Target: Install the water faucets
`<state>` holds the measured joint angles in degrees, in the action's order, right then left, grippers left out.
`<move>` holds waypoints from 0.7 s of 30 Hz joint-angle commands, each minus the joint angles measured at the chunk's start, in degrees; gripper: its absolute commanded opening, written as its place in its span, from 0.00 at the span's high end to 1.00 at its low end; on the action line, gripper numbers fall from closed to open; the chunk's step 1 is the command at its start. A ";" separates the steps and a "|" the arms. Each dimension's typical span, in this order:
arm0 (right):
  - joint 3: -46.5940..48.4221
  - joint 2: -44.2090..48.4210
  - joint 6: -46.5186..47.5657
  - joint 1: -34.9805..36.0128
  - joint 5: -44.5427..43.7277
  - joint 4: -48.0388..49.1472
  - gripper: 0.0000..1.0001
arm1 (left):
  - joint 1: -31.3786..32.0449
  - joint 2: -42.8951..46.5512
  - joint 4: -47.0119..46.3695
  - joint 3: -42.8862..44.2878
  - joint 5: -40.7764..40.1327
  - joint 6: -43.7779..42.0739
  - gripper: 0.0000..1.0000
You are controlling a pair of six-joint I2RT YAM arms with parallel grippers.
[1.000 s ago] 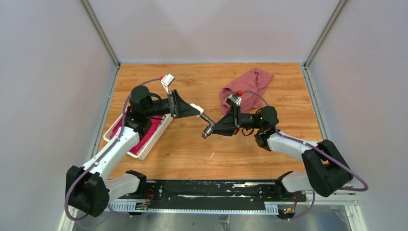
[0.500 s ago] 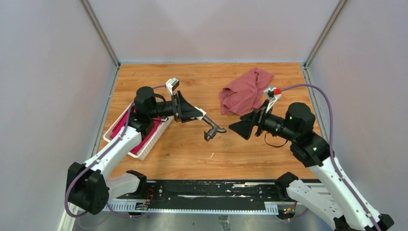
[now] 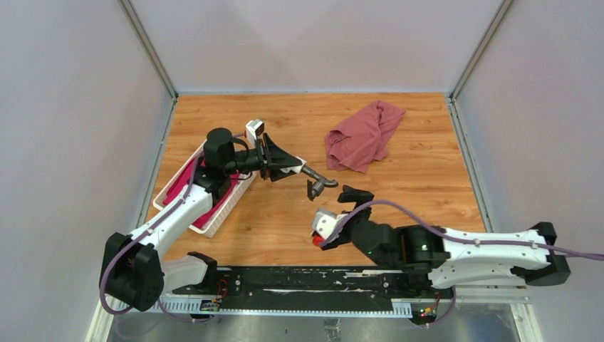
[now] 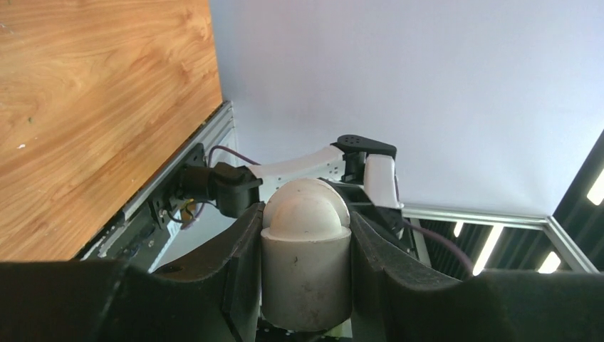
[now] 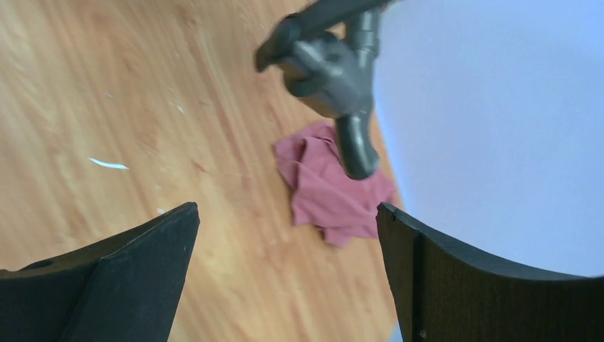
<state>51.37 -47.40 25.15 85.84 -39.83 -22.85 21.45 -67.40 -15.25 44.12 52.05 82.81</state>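
Nearest, the right gripper (image 5: 285,208) stands wide open and empty, high over the counter (image 3: 427,178). It is aimed up at the dark grey tap (image 5: 331,68) without touching it, probably placed to take hold of it. Beyond, the left gripper (image 4: 306,231) clamps the white fitting (image 4: 306,274), steadying it in the air with the tap projecting from its end, apparently joined. Farther back lies the dusty-red cloth (image 3: 363,135). No writing is legible.

Hanging over mid-table (image 3: 427,185): tap (image 3: 318,183), jutting R from left gripper (image 3: 298,168), fitting (image 4: 306,263) btwn its fingers. Lying behind-R: cloth (image 3: 363,135). Resting at L edge, under L arm: basket (image 3: 222,211). Hovering just front-R of tap: right gripper (image 3: 355,194).
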 commanded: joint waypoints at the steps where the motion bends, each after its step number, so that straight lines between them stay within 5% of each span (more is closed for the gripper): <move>1: -6.32 -3.54 23.34 3.12 -17.52 20.86 0.01 | -0.27 0.22 -1.37 -0.35 0.36 1.45 1.00; 9: -8.76 -12.31 31.87 0.25 -14.94 38.04 0.10 | -0.27 0.59 -1.31 -0.61 0.94 0.97 1.00; 12: -8.25 -13.56 29.15 -1.53 -12.56 37.86 0.28 | -0.27 0.89 -1.31 -0.61 1.27 0.79 1.00; 16: -7.39 -12.25 22.94 -3.14 -8.72 33.88 0.65 | -0.27 1.08 -1.33 -0.44 1.64 0.25 1.00; 21: -3.89 -7.77 3.01 -6.54 2.10 25.14 1.00 | -0.27 1.10 -1.28 0.29 2.81 -3.68 1.00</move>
<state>44.14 -58.43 45.84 82.13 -46.30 6.92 21.10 -67.40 -13.91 43.31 51.88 80.99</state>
